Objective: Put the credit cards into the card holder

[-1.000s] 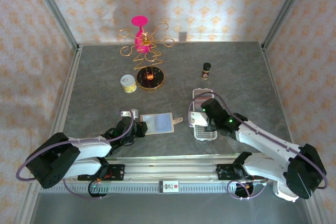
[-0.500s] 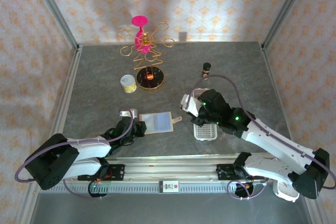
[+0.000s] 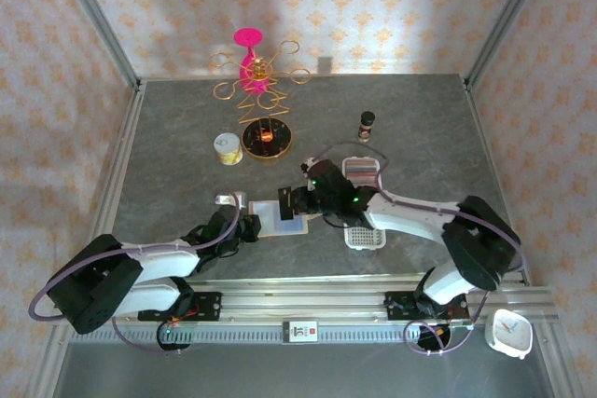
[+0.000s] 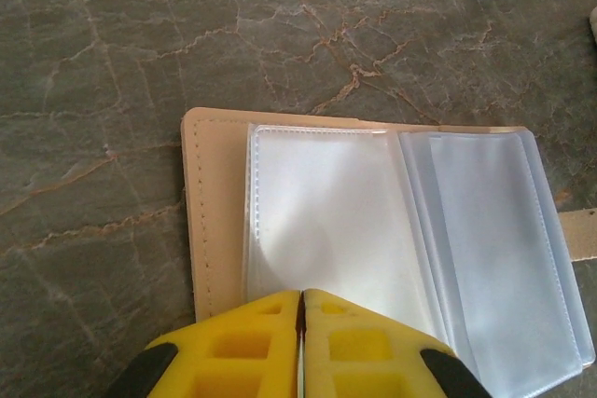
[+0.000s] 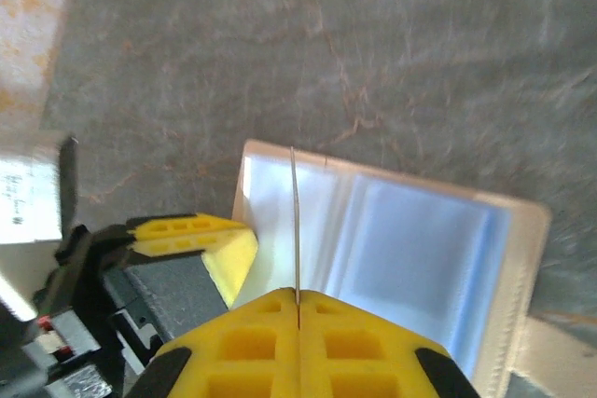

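On the grey stone-patterned table (image 3: pixel 168 156), the card holder (image 3: pixel 269 217) is lying open and flat between the two arms, near the front edge, with its long axis running left to right and its clear sleeves (image 4: pixel 326 221) facing up. To its right, the white perforated tray (image 3: pixel 366 239) is sitting close to the action.

The left gripper (image 4: pixel 301 303) is resting at the holder's left end with its jaws drawn together. Whether it is nipping the cover or only pressing on it cannot be told.

The right gripper (image 5: pixel 298 299) is reaching across and hovering directly over the holder, pinching one credit card (image 5: pixel 295 221) tightly between its pads. In the right wrist view the card is showing as a thin line, edge-on, pointing from the gripper towards the holder's far edge and standing over the seam beside the leftmost sleeve.

The insertion is likely turning on this alignment: the card's leading edge is sitting just above a sleeve mouth, and a slight tilt may be needed to enter it.
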`<state>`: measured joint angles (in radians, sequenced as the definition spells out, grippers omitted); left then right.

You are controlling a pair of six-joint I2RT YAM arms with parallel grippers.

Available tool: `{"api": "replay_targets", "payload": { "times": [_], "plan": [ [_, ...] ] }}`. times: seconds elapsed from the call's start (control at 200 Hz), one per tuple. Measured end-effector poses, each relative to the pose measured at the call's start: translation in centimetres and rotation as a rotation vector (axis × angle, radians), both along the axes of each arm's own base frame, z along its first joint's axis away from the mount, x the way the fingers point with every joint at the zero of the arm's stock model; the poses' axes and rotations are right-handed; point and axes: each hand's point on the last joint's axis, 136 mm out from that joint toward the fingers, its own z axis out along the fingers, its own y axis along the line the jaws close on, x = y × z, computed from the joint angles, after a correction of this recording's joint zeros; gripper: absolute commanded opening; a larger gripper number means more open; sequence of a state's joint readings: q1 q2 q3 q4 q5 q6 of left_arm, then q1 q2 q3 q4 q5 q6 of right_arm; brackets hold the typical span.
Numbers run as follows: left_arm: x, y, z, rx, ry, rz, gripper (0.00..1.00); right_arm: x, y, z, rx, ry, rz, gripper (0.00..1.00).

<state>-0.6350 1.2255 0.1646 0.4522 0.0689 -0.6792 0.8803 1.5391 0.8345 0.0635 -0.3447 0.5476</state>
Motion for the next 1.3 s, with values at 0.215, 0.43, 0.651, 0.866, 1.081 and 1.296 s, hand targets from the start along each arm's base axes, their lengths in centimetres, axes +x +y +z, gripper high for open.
{"api": "replay_targets", "payload": {
  "times": [0.215, 0.43, 0.651, 0.866, 1.081, 1.296],
  "plan": [
    [0.2, 0.2, 0.4, 0.016, -0.001, 0.011, 0.31, -1.0, 1.1, -3.6, -0.017, 0.121, -0.05, 0.0],
    [0.3, 0.9, 1.8, 0.019, -0.031, 0.042, 0.46, -0.3, 0.9, -4.2, -0.019, 0.131, -0.106, 0.0],
    [1.0, 1.8, 2.9, 0.067, -0.063, 0.081, 0.52, -0.1, 0.9, -4.5, -0.019, 0.135, -0.122, 0.0],
    [1.1, 2.0, 0.5, 0.165, 0.028, 0.073, 0.51, 0.0, 1.1, -4.3, -0.008, 0.132, -0.124, 0.0],
    [1.3, 1.8, 0.0, 0.193, 0.05, 0.061, 0.34, 0.3, 1.0, -4.2, -0.011, 0.118, -0.138, 0.0],
    [1.3, 2.1, -0.2, 0.211, 0.053, 0.07, 0.25, 1.0, 0.9, -3.3, 0.005, 0.085, -0.16, 0.0]
  ]
}}
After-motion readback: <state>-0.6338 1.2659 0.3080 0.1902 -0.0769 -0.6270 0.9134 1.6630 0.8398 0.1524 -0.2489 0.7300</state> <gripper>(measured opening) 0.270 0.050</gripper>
